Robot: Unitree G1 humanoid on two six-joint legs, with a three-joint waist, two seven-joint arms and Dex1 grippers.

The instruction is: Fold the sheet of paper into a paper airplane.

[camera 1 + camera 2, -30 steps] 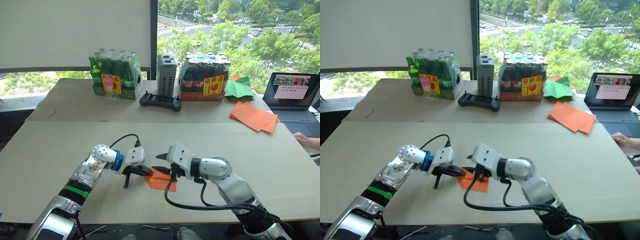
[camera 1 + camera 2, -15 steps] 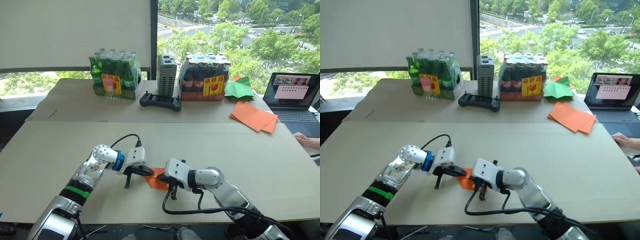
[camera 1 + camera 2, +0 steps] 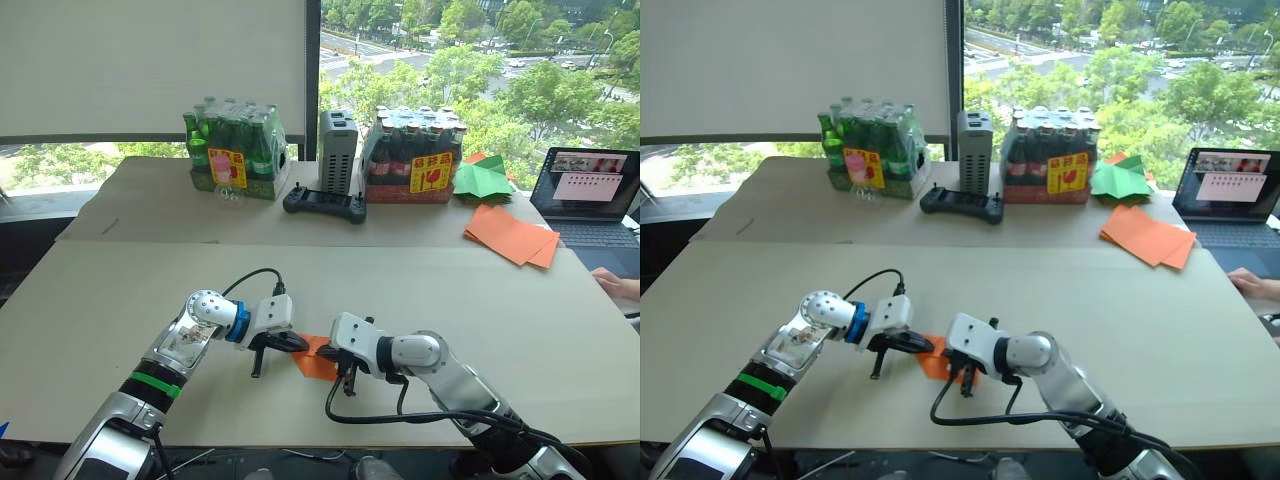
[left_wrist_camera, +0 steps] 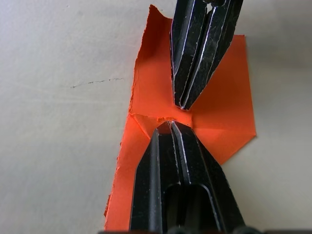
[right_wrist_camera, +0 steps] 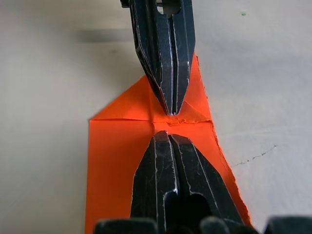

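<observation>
Here the small folded sheet of orange paper [image 3: 316, 361] lies flat on the pale beige tabletop [image 3: 520, 300], near the front edge, between the two arms. The left gripper [image 4: 176, 127] has its two black fingers pressed together, tip down on the paper at a crease line, and the right gripper [image 5: 167, 138] is likewise closed to a point, its tip resting on the same crease. The two tips meet almost nose to nose over the middle of the paper, touching it from opposite sides. Neither one pinches the paper; both press on top. Well apart, at the far right of the table, lies a pile of flat orange sheets [image 3: 510, 234] beside green folded paper shapes [image 3: 485, 180].
</observation>
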